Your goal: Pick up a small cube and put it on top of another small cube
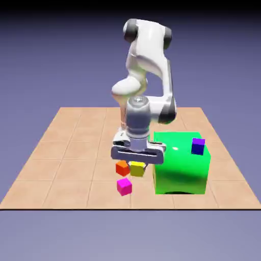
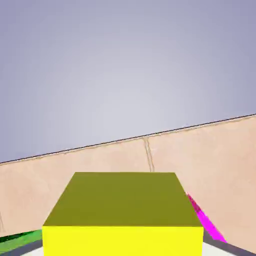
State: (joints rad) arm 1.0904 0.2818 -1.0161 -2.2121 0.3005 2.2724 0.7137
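The Panda's two-finger gripper (image 1: 137, 165) is clamped on the yellow cube (image 1: 137, 169) — its fingertips close against two opposite sides, and in the hand view the cube fills the bottom middle, large enough to hide most of them. In the exterior view the yellow cube sits under the hand, near the middle of the picture; whether its underside touches the tiled tabletop (image 1: 76, 153), I cannot tell.

The dark blue cube with the purple top face (image 1: 198, 147) rests on top of the glossy green block (image 1: 180, 171), toward the exterior view's right side of it. That block (by far the largest of the coloured things) stands on the tabletop to the exterior view's right of the yellow cube.

The orange cube (image 1: 122, 168) is just beside the yellow one, on the exterior view's left, and the magenta cube (image 1: 124, 186) lies nearer the camera, below both in the picture. The hand view shows a sliver of magenta to the right of the yellow cube — and a strip of green at the lower left.
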